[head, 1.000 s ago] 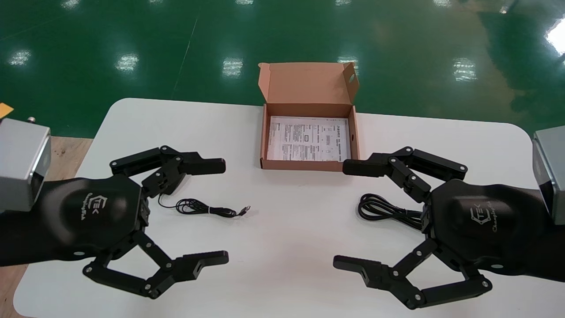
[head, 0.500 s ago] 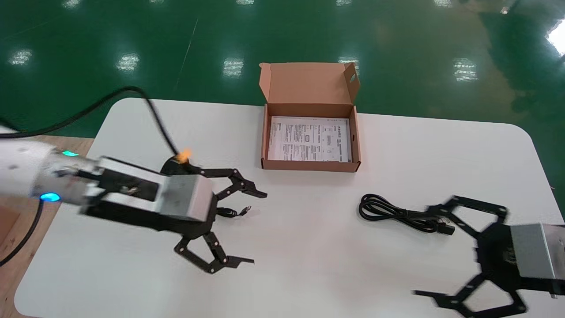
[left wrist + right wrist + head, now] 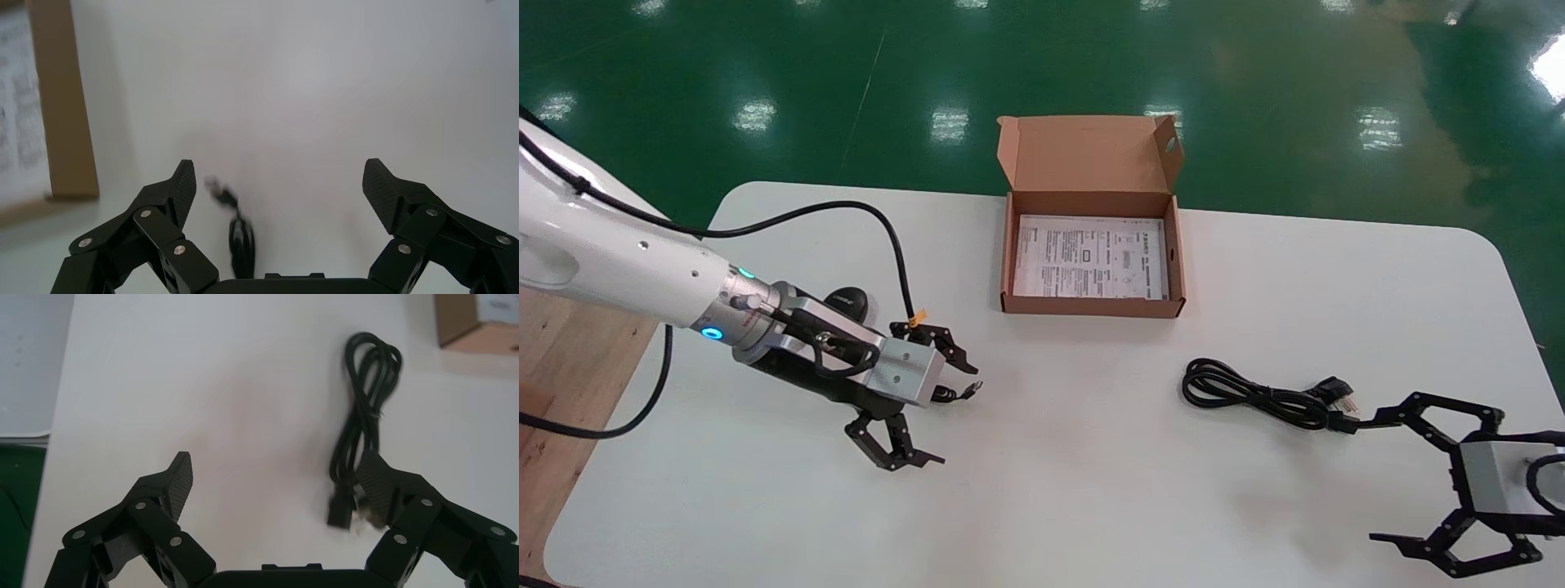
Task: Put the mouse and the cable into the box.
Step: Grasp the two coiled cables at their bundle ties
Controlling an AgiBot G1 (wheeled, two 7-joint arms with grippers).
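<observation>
**Operator:** Where does everything sit?

**Spotter:** Your mouse [image 3: 847, 300] is at the middle left of the head view. It shows as a dark hump half hidden behind the left arm, well apart from the box [image 3: 1091, 307]. The box stands open at upper centre with a printed sheet [image 3: 1091, 257] flat inside. The mouse's thin cord [image 3: 960, 392] runs under the left gripper [image 3: 955, 413], and its plug pokes out toward the centre. The cable [image 3: 1258, 398] lies bundled right of centre. Its plug end is just beside the right gripper [image 3: 1373, 480] in the lower right corner.

**Operator:** And the jaws?

**Spotter:** Both pairs are spread wide and hold nothing. In the left wrist view the cord lies on the desk [image 3: 1075, 490] between the left jaws, touching neither.

**Operator:** How will the pieces handle?

**Spotter:** I'd judge the mouse light, hard and smooth-shelled. Pinch it across the flanks, because the dome could squirt out. Its cord is limp and will trail, so you'd need to lift clear of the box wall. The cable is soft and floppy. Take the bundled middle so the loops hang evenly, since the plug end alone may let it unwind.

**Operator:** What about the surface and the room?

**Spotter:** The desk is white and smooth with rounded corners, so expect things to slide when nudged. Beyond it is a glossy green floor [image 3: 723, 65] with lamp reflections.
</observation>
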